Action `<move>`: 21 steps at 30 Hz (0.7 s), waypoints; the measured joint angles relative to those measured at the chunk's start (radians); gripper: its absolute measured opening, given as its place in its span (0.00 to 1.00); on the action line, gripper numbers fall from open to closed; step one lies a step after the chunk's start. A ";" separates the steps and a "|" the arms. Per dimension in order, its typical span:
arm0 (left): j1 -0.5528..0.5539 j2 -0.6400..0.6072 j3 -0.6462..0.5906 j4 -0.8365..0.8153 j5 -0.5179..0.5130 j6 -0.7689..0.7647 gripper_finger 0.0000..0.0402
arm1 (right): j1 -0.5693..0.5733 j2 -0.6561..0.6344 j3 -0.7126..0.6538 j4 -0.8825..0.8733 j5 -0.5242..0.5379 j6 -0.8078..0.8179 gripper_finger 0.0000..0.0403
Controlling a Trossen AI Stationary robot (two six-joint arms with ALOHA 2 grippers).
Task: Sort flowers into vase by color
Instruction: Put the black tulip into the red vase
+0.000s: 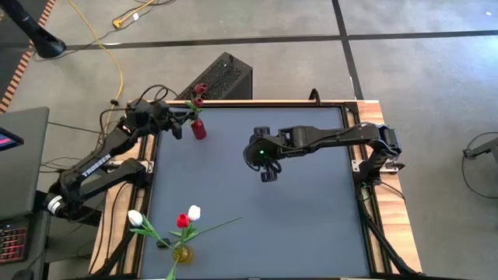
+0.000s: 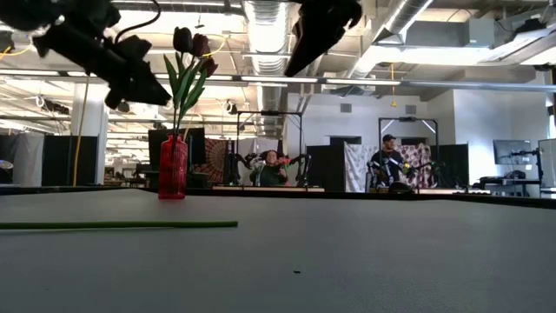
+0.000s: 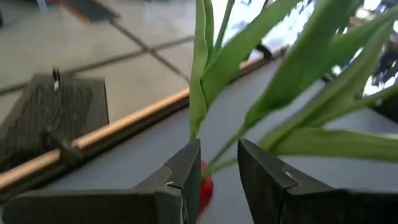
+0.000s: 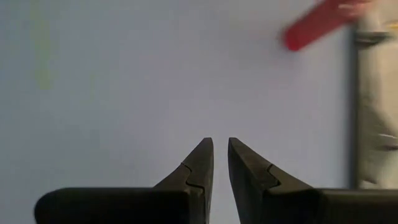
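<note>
Two vases are splitting the flowers between them: a red vase (image 1: 199, 129) in the upper left of the high view, holding dark red tulips (image 1: 201, 88), and a yellow vase (image 1: 182, 253) at the bottom left, holding two white tulips (image 1: 194, 211) and one red tulip (image 1: 182, 221). I am hovering my left gripper (image 1: 180, 124) just beside the red vase, its fingers (image 3: 186, 171) parted around the green stems (image 3: 231, 154) without pinching them. I judge I am letting go of a stem just seated here. My right gripper (image 1: 268, 173) is hanging mid-table over bare mat, its fingers nearly together and carrying nothing. Next I am judging the red tulip in the yellow vase misplaced; moving it calls for backing off without dragging leaves, then pinching that stem low.
</note>
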 joint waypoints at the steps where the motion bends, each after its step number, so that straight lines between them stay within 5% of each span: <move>1: 0.000 -0.004 0.025 -0.061 0.001 0.006 0.23 | -0.002 0.002 0.000 0.001 -0.044 0.009 0.19; 6: 0.000 -0.013 0.154 -0.322 0.019 0.057 0.23 | 0.006 0.011 -0.004 0.006 -0.200 0.064 0.19; 12: -0.025 -0.014 0.260 -0.593 0.044 0.086 0.23 | 0.048 0.018 -0.062 0.095 -0.213 0.070 0.19; 21: -0.175 -0.044 0.235 -0.769 0.047 0.081 0.23 | 0.122 0.027 -0.146 0.298 -0.214 0.120 0.19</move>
